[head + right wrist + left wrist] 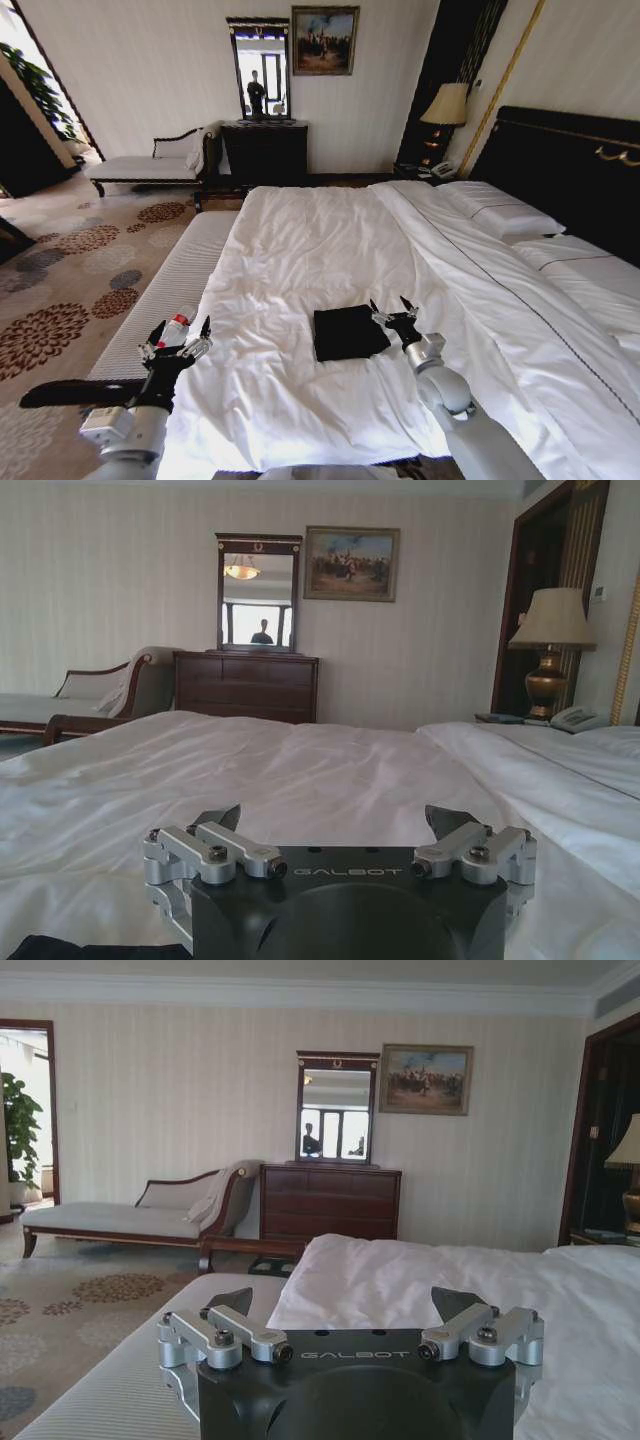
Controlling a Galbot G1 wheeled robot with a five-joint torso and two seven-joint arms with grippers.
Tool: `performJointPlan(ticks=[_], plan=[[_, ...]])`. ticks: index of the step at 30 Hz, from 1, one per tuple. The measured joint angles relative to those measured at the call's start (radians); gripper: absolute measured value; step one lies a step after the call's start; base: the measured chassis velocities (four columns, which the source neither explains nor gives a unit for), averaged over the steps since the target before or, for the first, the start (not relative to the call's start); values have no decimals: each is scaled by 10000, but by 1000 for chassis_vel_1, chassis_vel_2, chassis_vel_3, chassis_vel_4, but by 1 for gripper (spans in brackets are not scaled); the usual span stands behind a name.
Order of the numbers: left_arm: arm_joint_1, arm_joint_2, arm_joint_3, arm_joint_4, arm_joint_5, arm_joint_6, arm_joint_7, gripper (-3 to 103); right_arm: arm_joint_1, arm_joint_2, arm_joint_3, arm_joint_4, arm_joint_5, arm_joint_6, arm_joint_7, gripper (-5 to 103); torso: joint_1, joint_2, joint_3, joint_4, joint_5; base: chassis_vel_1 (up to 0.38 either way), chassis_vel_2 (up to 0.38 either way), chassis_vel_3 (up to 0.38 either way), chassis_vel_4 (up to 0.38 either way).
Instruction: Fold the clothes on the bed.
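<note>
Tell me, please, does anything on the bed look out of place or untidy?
Nothing stands out. The black T-shirt lies folded into a neat rectangle on the white bed. The sheet is only lightly wrinkled. The right gripper is open beside the shirt's edge; the left gripper is open over the bed's left side.
</note>
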Motion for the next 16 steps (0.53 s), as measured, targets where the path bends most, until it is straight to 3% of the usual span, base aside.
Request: performJointPlan(ticks=[9, 16], plan=[[0, 0, -1, 0, 0, 0, 0, 100, -2038, 749, 1634, 1442, -191, 606, -365, 100, 0, 0, 0, 0, -1, 0, 0, 0, 0], [0, 0, 0, 0, 0, 0, 0, 100, -3014, 1330, 2154, 2033, -482, 1009, -668, 100, 0, 0, 0, 1, -1, 0, 0, 0, 0]])
